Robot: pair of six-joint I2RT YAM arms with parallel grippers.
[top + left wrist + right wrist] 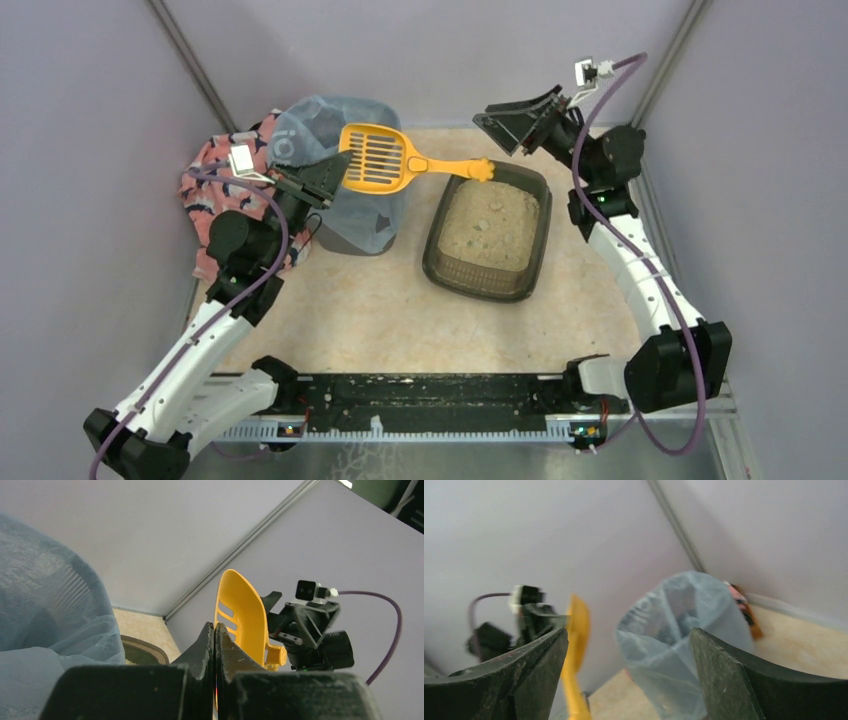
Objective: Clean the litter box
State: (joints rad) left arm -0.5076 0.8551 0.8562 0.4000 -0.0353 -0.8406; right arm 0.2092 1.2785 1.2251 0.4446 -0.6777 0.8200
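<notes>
I hold the scoop [378, 158] clenched in left jaws above the bin [318, 125], upper left, likely for handover; right jaws released, empty.

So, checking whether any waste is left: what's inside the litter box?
Beige litter lies in the litter box, with a few paler lumps on its surface. The handle tip of the yellow scoop covers one far corner, and anything buried beneath cannot be seen.
</notes>
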